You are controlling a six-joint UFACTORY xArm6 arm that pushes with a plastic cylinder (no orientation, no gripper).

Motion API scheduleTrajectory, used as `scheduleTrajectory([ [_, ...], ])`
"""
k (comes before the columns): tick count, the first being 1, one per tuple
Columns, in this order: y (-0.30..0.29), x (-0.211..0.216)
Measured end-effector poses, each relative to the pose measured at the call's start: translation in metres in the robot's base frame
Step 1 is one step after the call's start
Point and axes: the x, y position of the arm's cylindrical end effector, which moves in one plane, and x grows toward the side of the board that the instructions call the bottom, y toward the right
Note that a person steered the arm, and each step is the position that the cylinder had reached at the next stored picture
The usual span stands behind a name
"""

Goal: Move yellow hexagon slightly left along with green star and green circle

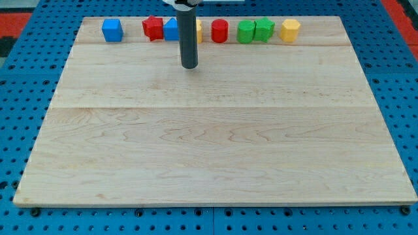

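Note:
The yellow hexagon point(290, 30) sits at the right end of a row of blocks along the view's top. Just left of it, touching each other, are two green blocks: the circle on the left and the star on the right. My tip point(189, 66) rests on the board below the row, well to the left of the green blocks and the yellow hexagon, touching none of them.
Left along the row are a red block point(219, 31), a yellow block point(198, 31) mostly hidden behind the rod, a blue block point(171, 30), a red star-like block point(153, 28) and a blue cube point(112, 30). The wooden board point(215, 143) lies on a blue pegboard.

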Motion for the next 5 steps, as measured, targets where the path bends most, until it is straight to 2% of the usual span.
scheduleTrajectory([
  [5, -0.0007, 0.0043],
])
